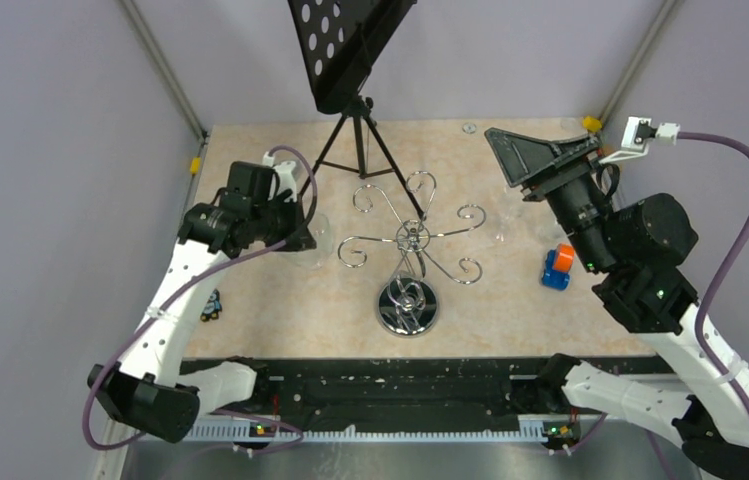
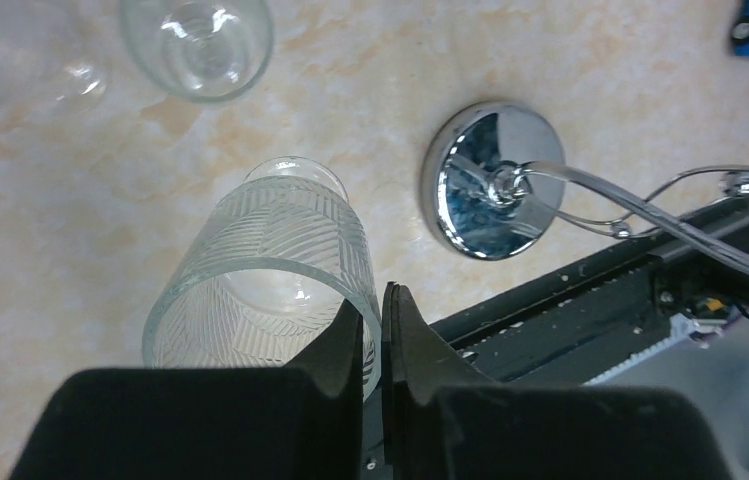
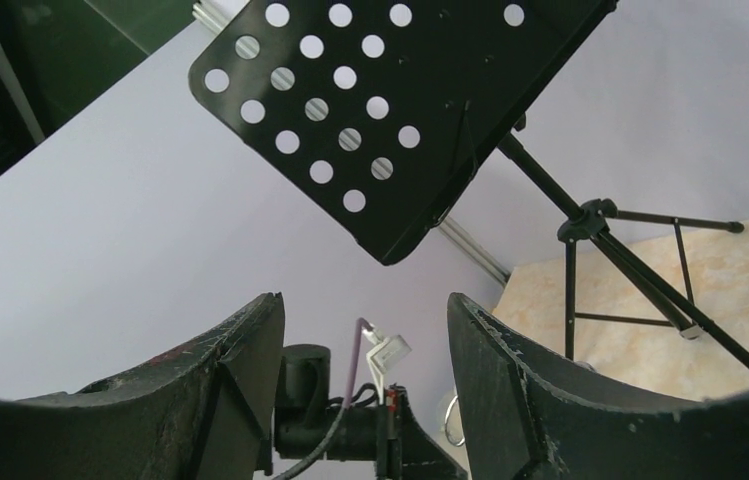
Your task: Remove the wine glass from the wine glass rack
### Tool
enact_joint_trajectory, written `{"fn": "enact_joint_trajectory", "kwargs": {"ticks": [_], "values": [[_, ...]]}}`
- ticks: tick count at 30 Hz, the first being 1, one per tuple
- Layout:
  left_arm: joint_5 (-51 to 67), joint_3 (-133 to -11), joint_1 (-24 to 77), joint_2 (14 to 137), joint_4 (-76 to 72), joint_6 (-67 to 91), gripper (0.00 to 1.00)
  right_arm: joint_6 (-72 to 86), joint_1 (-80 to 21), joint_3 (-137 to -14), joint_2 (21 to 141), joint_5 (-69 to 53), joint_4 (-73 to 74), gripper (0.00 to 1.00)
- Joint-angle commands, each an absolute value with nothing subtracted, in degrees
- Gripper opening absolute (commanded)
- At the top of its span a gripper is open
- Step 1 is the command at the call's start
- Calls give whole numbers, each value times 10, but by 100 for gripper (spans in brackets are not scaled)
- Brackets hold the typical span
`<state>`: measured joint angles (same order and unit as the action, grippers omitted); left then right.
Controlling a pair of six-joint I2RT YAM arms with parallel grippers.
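Chrome wine glass rack (image 1: 411,238), mirrored round base, curled arms

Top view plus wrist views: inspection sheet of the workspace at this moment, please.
Surface: beige marbled table, no spills seen.
Job's things: chrome rack upright at centre, no glass seen on its arms; patterned glass held by its rim.
Clutter: clear glass on the table, music stand, blue-orange toy, small dark toy.
Grippers: left gripper shut on the patterned glass; right gripper open, empty, raised.
Cables: purple cable off each arm, clear of the rack.
Surroundings: grey walls, metal corner poles, dark green area beyond.
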<state>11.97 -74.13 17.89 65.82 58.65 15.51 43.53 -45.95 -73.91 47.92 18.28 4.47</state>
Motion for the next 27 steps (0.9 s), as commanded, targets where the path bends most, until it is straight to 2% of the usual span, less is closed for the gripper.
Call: {"fn": "enact_joint_trajectory", "kwargs": {"ticks": [1, 15, 27], "values": [[236, -755, 179, 691, 486, 162, 0, 424, -457, -739, 464, 197, 44, 61], [214, -883, 197, 921, 420, 214, 0, 416, -457, -732, 433, 222, 65, 61], [181, -899, 217, 1014, 374, 260, 0, 415, -458, -718, 408, 243, 78, 61]]}}
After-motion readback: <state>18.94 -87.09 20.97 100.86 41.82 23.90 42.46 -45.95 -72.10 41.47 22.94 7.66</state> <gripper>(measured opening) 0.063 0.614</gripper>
